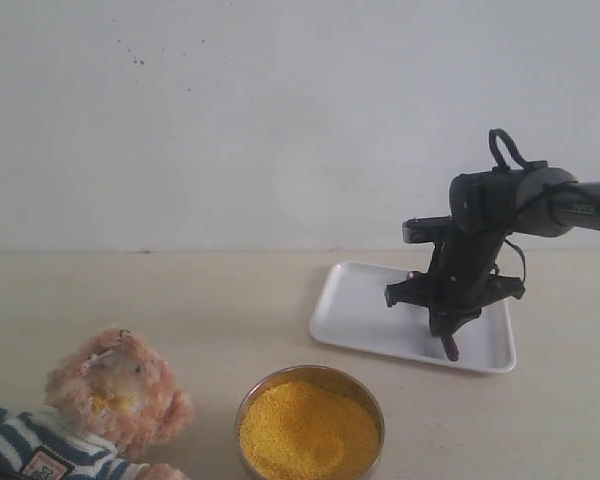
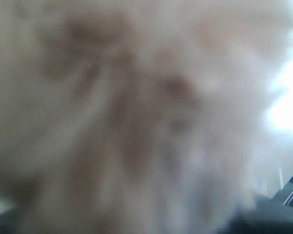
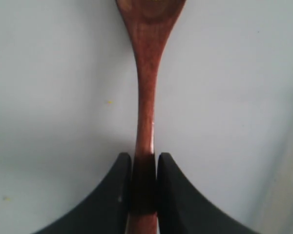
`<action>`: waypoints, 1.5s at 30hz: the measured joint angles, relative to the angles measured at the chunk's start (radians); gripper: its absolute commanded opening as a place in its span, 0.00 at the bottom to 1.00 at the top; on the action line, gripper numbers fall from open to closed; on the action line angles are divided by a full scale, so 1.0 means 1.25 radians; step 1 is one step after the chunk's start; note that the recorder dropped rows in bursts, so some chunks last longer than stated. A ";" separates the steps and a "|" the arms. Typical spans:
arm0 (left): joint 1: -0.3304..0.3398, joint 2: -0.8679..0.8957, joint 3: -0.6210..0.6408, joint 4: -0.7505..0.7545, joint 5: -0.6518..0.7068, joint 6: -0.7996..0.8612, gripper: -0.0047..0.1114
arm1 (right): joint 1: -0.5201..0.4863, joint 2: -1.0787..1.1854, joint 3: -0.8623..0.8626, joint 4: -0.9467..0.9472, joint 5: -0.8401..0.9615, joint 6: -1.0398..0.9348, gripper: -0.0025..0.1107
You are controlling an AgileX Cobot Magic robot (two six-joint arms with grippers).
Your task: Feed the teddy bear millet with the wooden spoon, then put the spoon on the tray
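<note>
Bench (image 1: pixel 180 300): carries every item. Tray (image 1: pixel 360 310): right of centre, well apart from the teddy bear (image 1: pixel 115 395), which slumps at the front left with yellow grain on its muzzle, so I judge the feeding done. Metal bowl (image 1: pixel 310 370) of millet (image 1: pixel 308 432): front centre, between bear and tray. My left tool: its view is filled with blurred fur, so I cannot tell its state. My right tool (image 1: pixel 450 322): clenched on the thin handle of the wooden spoon (image 3: pixel 146 97), which runs along the tray, bowl end toward the back; whether the tip touches, I cannot tell. Recommendation: release the spoon only once it lies flat inside the rim, then lift straight up.
</note>
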State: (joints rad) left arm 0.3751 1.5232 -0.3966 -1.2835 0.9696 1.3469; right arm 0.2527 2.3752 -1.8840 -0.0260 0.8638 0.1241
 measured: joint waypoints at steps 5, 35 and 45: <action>0.000 0.000 0.000 0.000 0.000 0.000 0.07 | 0.000 0.003 0.000 0.000 -0.002 0.000 0.51; 0.000 0.000 0.000 0.000 0.000 0.000 0.07 | 0.000 -0.542 0.536 0.054 -0.243 -0.060 0.02; 0.000 0.000 0.000 0.000 0.000 0.000 0.07 | 0.000 -0.968 0.973 0.135 -0.348 -0.060 0.02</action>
State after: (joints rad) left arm 0.3751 1.5232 -0.3966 -1.2835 0.9696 1.3469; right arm 0.2520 1.1647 -0.6683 0.1428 0.4282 0.0491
